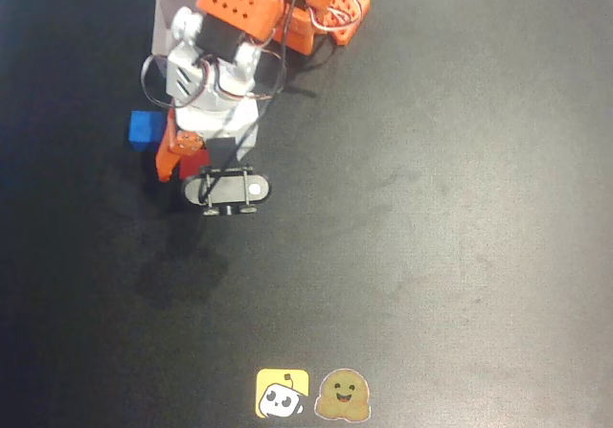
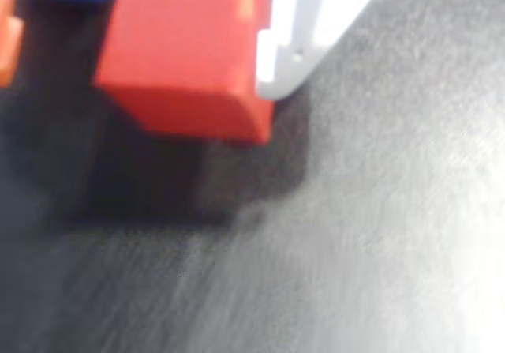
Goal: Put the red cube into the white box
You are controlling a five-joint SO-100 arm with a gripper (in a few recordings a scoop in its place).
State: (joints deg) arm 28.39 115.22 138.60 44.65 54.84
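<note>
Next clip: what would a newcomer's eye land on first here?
The orange and white arm at the overhead view's top left, bent over a dark table. In the wrist view the red cube looms large, against the claw's white finger, still resting on the table. A blue cube sits left of the arm.

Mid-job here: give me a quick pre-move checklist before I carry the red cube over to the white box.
1. Red cube between the gripper fingers: ok, white finger against its side.
2. Cube off the table: not yet; still resting on it.
3. Grip firmly closed: not yet, only part open.
4. Blue cube clear of the gripper: ok, though close beside it.
5. White box located: ok, partly under the arm.
6. Box opening free: cannot tell, arm covers it.
</note>
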